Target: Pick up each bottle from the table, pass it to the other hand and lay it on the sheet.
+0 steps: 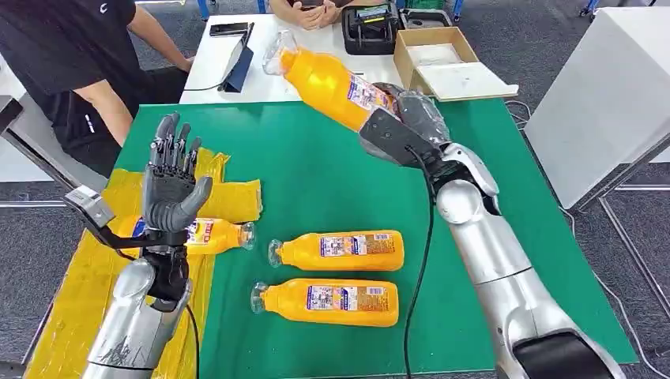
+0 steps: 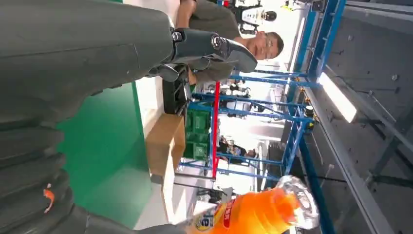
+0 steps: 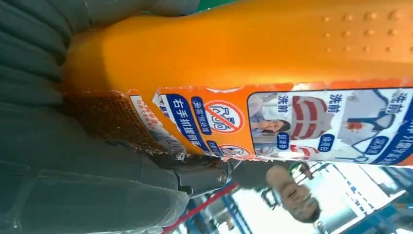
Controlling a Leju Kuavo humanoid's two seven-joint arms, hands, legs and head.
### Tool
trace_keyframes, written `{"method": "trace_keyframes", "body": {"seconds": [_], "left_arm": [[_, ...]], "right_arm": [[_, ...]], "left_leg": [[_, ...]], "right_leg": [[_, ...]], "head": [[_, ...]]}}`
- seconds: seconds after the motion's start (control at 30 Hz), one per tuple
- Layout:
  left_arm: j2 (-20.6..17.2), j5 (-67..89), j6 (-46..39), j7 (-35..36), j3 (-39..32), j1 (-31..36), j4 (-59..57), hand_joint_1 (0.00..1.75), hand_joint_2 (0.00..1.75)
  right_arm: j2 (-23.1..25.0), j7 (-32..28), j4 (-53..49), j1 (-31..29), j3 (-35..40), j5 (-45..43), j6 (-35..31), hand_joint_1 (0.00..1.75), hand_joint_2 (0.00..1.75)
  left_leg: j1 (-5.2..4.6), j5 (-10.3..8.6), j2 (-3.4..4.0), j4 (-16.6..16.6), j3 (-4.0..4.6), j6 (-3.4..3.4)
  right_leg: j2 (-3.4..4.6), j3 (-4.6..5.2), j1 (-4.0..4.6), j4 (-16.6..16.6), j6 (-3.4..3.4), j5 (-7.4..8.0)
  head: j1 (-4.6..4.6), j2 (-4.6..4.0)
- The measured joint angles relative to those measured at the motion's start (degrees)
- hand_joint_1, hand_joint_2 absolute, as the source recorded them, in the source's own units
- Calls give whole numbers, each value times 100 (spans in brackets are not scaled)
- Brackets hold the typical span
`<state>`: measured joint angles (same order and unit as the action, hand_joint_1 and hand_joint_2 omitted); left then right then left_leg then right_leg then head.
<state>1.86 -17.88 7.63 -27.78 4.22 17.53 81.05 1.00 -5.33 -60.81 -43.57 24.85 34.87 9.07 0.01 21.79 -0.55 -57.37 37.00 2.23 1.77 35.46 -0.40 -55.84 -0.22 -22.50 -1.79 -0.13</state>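
— Green tabletop [image 1: 316,158] fills the middle of the scene, and a yellow sheet [image 1: 79,292] drapes over its near-left corner. What's on it?

— One orange bottle on the sheet [image 1: 212,234], lying on its side, clear cap pointing right, just at the sheet's right edge. Two more lie on the bare green: a farther bottle [image 1: 340,250] and a nearer bottle [image 1: 328,302], side by side, caps to the left.

— And up in the air?

— The right hand [image 1: 403,122] has a raised bottle [image 1: 328,83] above the far part of the tabletop, tilted, cap up and to the far left. The fingers wrap the lower body of that bottle; the right wrist view shows its label close against the palm.

— The left hand [image 1: 170,185]?

— Lifted over the sheet, palm upright, fingers spread and straight, holding nothing. It's well apart from the raised bottle. The left wrist view catches that bottle's cap end.

— Beyond the green?

— A white table with an open cardboard box [image 1: 442,59], a black case [image 1: 370,30] and a phone [image 1: 228,29]. A person in black [image 1: 71,55] sits at the far left.
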Motion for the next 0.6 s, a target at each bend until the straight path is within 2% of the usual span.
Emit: {"method": "trace_keyframes", "body": {"seconds": [0.17,0.37,0.6], "left_arm": [[2,-103,-94,68,107,79,-4,0,175],[2,-182,-138,109,166,198,-55,0,175],[2,-195,-151,116,212,250,-92,0,175]], "right_arm": [[142,72,5,41,343,-219,-87,175,175],[260,188,-175,377,758,-302,-214,175,175],[267,208,-302,511,956,-328,-249,175,175]], "left_leg": [[0,0,1,0,2,0],[2,1,-1,1,3,0],[1,0,0,1,3,0]], "right_leg": [[2,4,0,0,0,0],[1,6,2,0,0,0],[1,6,1,0,0,0]], "head": [[0,0],[-2,0],[2,0]]}}
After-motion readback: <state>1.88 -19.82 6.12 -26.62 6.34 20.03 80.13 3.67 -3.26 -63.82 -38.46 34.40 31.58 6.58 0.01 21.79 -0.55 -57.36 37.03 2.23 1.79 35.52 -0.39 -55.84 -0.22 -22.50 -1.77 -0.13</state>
